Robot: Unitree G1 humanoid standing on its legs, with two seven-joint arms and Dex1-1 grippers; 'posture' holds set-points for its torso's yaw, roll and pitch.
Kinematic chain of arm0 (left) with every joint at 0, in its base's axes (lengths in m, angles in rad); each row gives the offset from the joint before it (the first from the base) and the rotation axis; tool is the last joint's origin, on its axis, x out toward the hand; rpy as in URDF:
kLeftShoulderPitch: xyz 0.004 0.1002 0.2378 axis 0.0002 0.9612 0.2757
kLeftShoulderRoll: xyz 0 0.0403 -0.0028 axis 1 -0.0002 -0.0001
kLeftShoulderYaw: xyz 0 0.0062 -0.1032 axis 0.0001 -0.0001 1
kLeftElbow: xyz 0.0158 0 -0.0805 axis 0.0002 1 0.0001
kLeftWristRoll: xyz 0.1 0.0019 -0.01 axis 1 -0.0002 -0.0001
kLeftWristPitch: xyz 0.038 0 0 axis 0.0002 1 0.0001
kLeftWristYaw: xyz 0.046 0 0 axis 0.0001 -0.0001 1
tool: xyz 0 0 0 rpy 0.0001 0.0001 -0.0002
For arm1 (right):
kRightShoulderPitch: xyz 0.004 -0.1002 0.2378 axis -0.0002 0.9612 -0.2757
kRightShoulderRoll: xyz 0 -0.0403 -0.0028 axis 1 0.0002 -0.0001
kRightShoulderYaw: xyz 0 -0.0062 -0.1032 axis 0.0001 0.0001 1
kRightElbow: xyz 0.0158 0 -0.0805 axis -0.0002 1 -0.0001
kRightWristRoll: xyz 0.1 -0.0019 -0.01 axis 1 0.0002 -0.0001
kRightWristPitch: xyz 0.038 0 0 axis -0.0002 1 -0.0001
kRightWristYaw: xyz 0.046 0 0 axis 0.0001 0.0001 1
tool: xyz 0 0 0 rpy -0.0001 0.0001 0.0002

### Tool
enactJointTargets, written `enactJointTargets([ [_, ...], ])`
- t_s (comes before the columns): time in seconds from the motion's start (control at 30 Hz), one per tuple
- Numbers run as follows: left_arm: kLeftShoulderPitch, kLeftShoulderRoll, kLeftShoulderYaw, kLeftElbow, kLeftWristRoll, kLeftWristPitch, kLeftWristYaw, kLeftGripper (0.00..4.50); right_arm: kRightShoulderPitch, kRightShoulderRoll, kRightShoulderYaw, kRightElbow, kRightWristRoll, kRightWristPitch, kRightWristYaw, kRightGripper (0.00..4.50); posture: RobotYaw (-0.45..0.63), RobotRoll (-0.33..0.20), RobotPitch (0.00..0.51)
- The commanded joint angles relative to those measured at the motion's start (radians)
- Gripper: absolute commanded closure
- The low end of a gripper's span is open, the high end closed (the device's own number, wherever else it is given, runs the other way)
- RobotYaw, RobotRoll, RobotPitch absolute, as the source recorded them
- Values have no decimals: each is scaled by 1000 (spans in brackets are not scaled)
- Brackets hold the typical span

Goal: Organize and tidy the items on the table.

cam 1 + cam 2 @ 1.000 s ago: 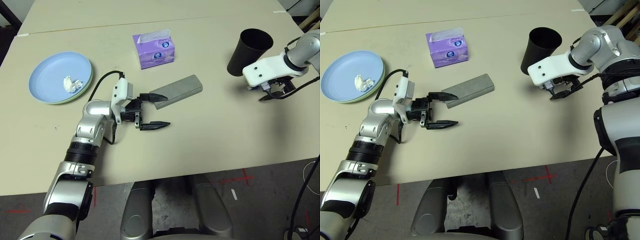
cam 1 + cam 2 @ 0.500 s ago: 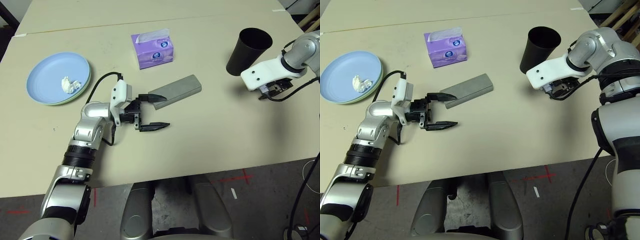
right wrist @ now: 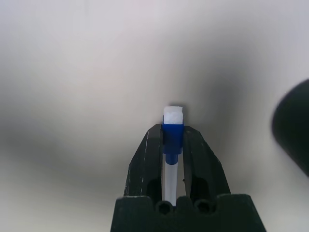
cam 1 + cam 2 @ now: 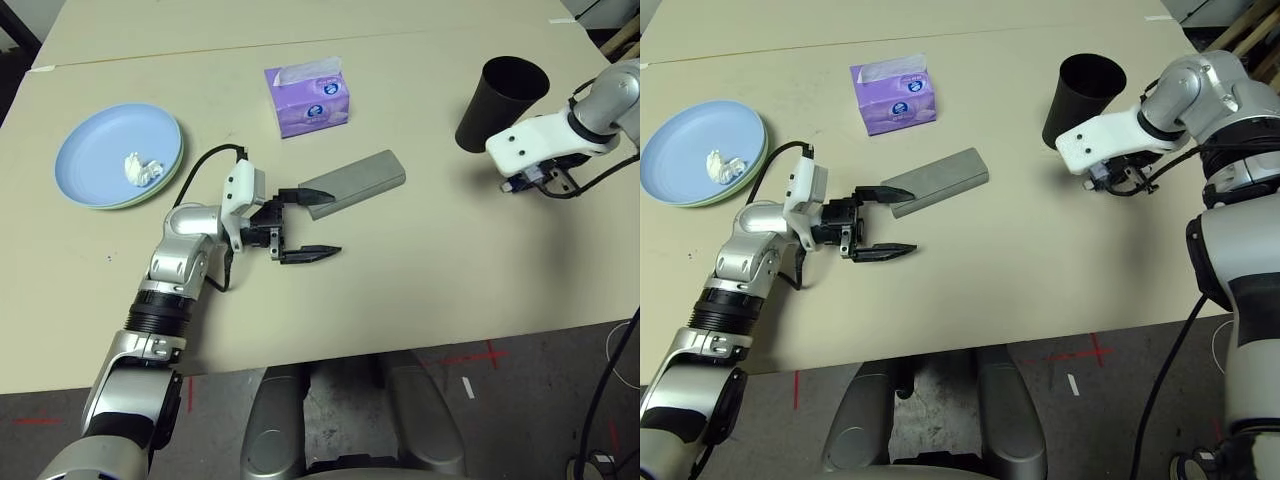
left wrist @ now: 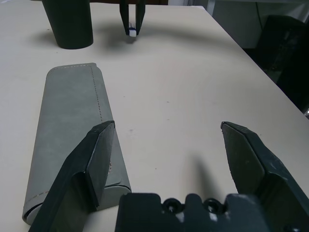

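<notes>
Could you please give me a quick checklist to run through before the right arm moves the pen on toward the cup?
1. Right gripper shut on the pen: ok, fingers clamp its blue cap.
2. Pen off the table: not yet, the right gripper has only just closed on it.
3. Cup upright, mouth open: ok.
4. Cup empty inside: cannot tell, interior is dark.
5. Left gripper out of the way: ok, open and beside the case, well away from the cup.
6. Pen held straight in the fingers: ok in the right wrist view.
</notes>
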Motion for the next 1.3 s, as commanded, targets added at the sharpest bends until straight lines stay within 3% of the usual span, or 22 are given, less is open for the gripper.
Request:
enactJointTargets([
  [0.03, -5, 3, -19, 45, 20, -8, -11, 0, 5, -5, -54, 19, 163, 150, 43, 4081, 51, 0, 302],
  [0.1, -17, 2, -21, 61, 21, -16, -15, 0, 16, -18, -52, -7, 247, 221, 43, 4081, 46, 0, 293],
  [0.27, -57, -4, -24, 120, 31, -46, -32, 0, 128, -56, -109, -237, 600, 524, 43, 4081, 30, 0, 259],
  [0.33, -74, -7, -24, 141, 33, -54, -36, 0, 176, -64, -177, -351, 709, 676, 43, 4081, 27, 0, 251],
  [0.47, -85, -9, -23, 159, 31, -61, -45, 0, 303, -60, -327, -551, 801, 825, -4, 4081, 17, 0, 238],
  [0.7, -59, -8, -4, 140, 16, -45, -28, 0, 624, 103, -615, -1059, 1007, 946, -382, 4081, -8, 0, 227],
  [0.83, -45, -8, -8, 132, 20, -44, -27, 0, 719, 208, -669, -1229, 1041, 942, -568, 4081, -8, 0, 222],
  [1.0, -62, -8, -8, 147, 26, -48, -27, 0, 757, 307, -700, -1323, 1036, 881, -749, 4081, -6, 0, 210],
  [1.3, -89, -6, -5, 177, 33, -61, -33, 0, 799, 354, -697, -1328, 945, 738, -945, 4081, -12, 0, 202],
])
